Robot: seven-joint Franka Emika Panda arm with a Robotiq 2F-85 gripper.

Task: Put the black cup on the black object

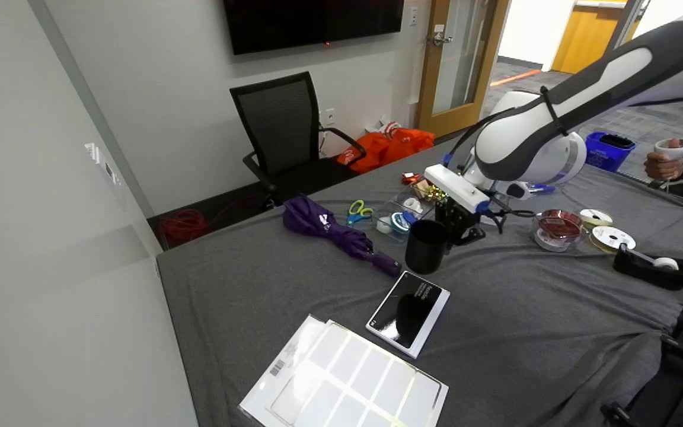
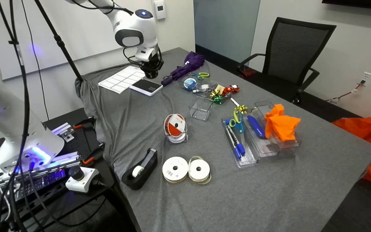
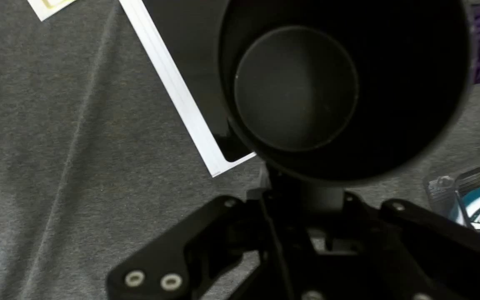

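Wrist view: your gripper (image 3: pixel 296 196) is clenched on the wall of the black cup (image 3: pixel 344 87), whose mouth faces the camera. Behind the cup lies the flat white-edged box (image 3: pixel 190 41) with the glossy black face, evidently the black object you want. The cup hides part of that face, a corner of the box shows past it, and the cup also overlaps the grey tablecloth (image 3: pixel 69 166) beside the box.

In both exterior views the cup hangs by the box, its base seemingly raised above it. In an exterior view it looks close to upright, toward the end of the box by the purple umbrella (image 1: pixel 347 238); the white gridded sheets (image 1: pixel 347 367) lie near the box's opposite end.

Your grasp and lift look done, and the carry nearly so. The placing is not: the cup does not appear to rest on the box. What is left, I'd judge, is to bring the whole base over the black face, lower until it sits flat, let go and back away. Whether the base is fully over the box you can't tell from these angles, so check that first.
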